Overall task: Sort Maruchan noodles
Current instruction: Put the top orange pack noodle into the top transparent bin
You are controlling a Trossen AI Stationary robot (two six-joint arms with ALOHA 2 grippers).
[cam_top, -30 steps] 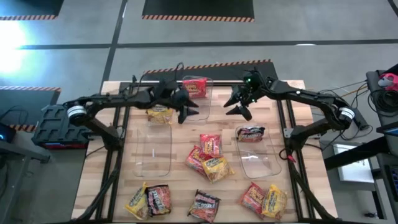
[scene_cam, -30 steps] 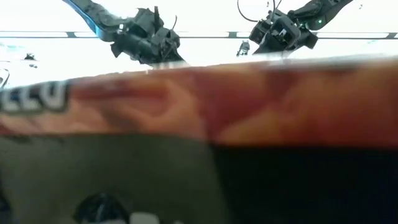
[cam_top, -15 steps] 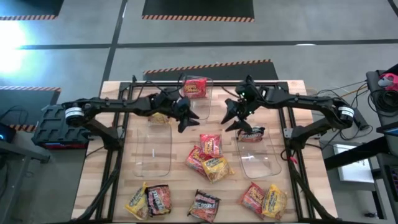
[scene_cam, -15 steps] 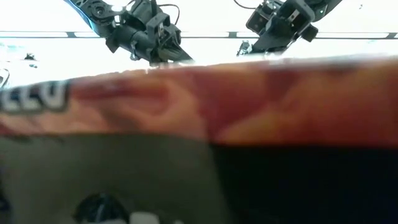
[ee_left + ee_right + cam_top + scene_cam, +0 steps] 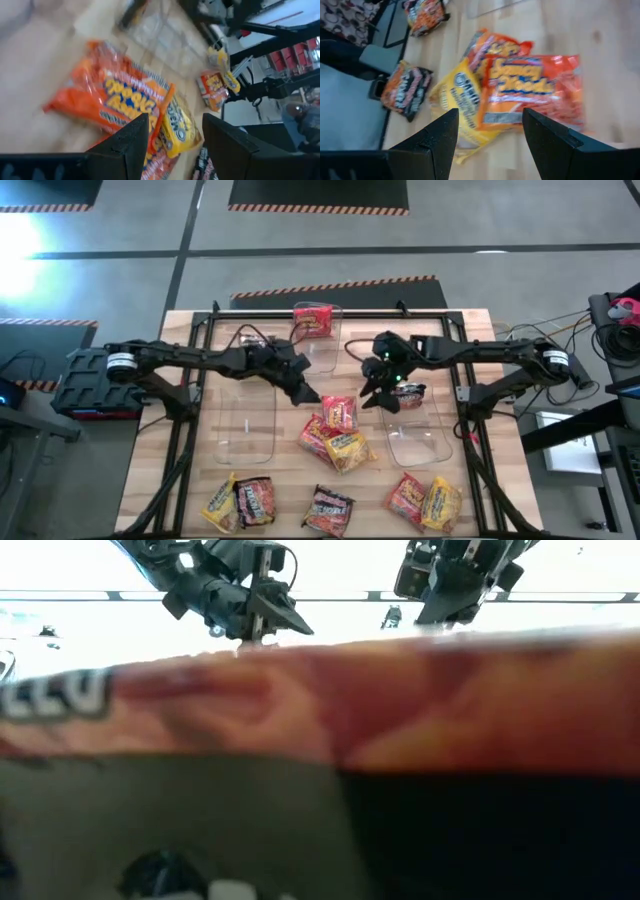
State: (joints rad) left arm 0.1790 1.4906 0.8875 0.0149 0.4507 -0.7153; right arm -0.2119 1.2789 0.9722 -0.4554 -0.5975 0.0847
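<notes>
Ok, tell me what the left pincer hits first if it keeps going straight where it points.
Most likely the red noodle packet at the top of the middle pile. The open left pincer points straight at it, with nothing between. Height above it is unclear, so contact is a guess.

Low view is pretty much useless, a blurry red-and-dark packet (image 5: 330, 740) right at the lens hides the whole counter; left wrist view is smeared, so the labels on the red packet (image 5: 107, 97) barely read; a robot arm is cut off by the edge there.
</notes>
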